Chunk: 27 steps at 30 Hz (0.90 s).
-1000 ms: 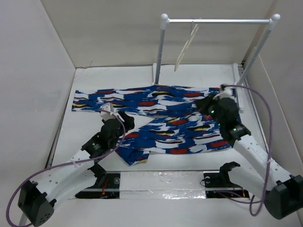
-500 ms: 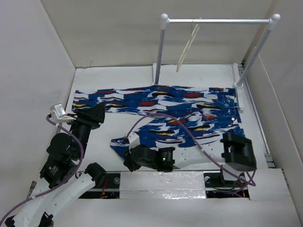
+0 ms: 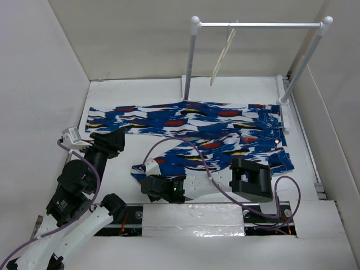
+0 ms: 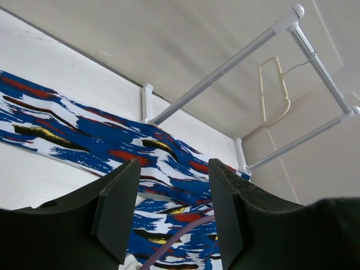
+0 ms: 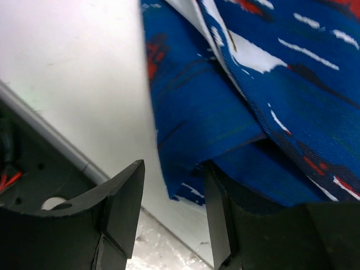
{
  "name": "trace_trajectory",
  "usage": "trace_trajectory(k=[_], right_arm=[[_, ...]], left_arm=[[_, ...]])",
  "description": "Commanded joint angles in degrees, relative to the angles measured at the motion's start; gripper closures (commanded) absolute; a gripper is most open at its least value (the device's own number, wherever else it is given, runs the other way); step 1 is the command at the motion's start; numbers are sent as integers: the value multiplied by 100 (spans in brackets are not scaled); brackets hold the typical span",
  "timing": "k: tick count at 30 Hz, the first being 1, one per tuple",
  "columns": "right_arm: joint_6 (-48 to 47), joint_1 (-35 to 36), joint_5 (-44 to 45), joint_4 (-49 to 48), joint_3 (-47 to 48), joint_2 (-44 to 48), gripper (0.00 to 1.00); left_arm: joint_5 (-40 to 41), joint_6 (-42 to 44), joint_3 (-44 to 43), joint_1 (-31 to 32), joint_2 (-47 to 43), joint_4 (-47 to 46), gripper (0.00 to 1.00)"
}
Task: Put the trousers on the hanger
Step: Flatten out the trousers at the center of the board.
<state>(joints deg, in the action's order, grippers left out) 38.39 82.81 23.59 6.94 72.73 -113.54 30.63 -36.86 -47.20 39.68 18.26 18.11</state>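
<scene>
The trousers (image 3: 197, 135) lie spread flat on the white table, blue with white, red, black and yellow patches. The cream hanger (image 3: 221, 59) hangs from the rack's bar at the back. My left gripper (image 3: 117, 135) hovers over the left trouser leg, open and empty; in its wrist view (image 4: 171, 208) the trousers (image 4: 84, 140) and the hanger (image 4: 275, 90) lie beyond the fingers. My right gripper (image 3: 144, 183) lies low at the near-left trouser end. It is open (image 5: 171, 219), with the hem corner (image 5: 185, 169) at its tips and fabric resting beneath the right finger (image 5: 222, 225).
A white-poled rack with a metal crossbar (image 3: 259, 25) stands at the back right. White walls enclose the table on three sides. The right arm (image 3: 250, 180) and its purple cable (image 3: 197, 152) stretch across the near part of the trousers. A metal rail (image 3: 191, 216) runs along the front edge.
My right arm swung from the far-right waistband down to the near-left hem, and its jaws opened. My left arm drew back leftward off the middle of the trousers.
</scene>
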Motion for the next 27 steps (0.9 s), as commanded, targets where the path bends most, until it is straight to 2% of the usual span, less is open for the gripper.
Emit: trace_trajectory(k=[1,4,7,9,11,13,17,22,27], right_arm=[[371,-98,190,-42,207,-203,56],[240,-159,23,-524,224,-117,85],[-121,-159,84,-1140,110,594,95],[-322,-352,-64,-1378,-21,1129,95],[-402,-527,-258,-1913,-249,2113,95],[-307,-958,-741,-2597,-863,3129,94],[334,-1749,-1172,-3023,-2111,4292,91],[1275,-2496,-1243,-3242,-4016,4823,89],[1451,-2428,-1357,-2927,-4960,4964,86]], left_arm=[[-48,92,114,-13,-51,-184,51],[-66,100,88,-13,28,-150,51],[-92,56,88,-13,90,-211,50],[-128,56,97,-13,134,-281,49],[-110,56,18,-13,273,-326,49],[-128,74,-52,-13,423,-360,49],[-224,126,-79,-13,940,-641,48],[-487,100,35,-13,1767,-1212,48],[-550,-40,176,-13,2603,-1389,48]])
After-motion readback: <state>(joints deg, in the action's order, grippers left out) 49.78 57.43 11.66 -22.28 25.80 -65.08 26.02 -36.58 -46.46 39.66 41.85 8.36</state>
